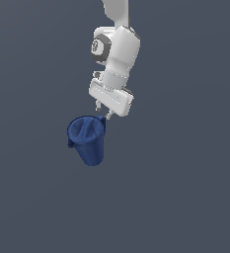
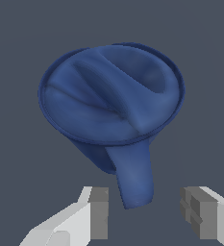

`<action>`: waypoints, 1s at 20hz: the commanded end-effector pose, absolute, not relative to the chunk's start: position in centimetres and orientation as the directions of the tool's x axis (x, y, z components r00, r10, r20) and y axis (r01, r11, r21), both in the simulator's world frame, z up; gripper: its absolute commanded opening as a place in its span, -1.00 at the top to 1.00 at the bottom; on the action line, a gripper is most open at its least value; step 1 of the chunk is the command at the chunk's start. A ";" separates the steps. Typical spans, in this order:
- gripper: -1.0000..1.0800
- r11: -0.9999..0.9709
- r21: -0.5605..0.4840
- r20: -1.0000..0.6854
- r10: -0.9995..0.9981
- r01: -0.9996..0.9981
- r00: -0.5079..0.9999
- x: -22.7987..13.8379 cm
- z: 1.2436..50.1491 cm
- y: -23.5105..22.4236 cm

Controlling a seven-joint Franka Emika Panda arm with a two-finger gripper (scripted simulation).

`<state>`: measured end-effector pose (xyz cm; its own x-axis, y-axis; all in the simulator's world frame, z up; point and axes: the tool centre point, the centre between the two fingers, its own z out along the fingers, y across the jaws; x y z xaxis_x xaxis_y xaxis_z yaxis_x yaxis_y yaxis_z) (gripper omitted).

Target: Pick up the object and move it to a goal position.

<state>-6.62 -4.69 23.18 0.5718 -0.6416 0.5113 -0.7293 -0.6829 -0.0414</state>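
A: Where is the cup [image 1: 88, 140]?
B: Tilted, just below the gripper [image 1: 103, 111], toward the exterior view's left.
A: And the fingers [image 2: 98, 211]?
B: Apart; the handle tab [image 2: 134, 180] lies between them, unclamped.

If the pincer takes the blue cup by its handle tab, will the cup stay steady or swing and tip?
The blue cup tapers to a narrow base and already looks tilted, so it probably tips easily. Its handle tab sits off to one side of the wide rim, so gripped there it would likely swing. The open pincer has not closed on it.
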 end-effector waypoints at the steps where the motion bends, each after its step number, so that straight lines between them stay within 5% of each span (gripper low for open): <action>1: -0.23 -0.672 -0.063 0.513 -0.656 -0.738 0.553 -6.8 22.8 -4.5; 20: -0.23 -0.644 -0.113 0.510 -0.691 -0.756 0.512 -7.3 21.6 -4.0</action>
<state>-7.36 -3.93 21.73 0.5121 -0.6907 0.5105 -0.7561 -0.6445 -0.1135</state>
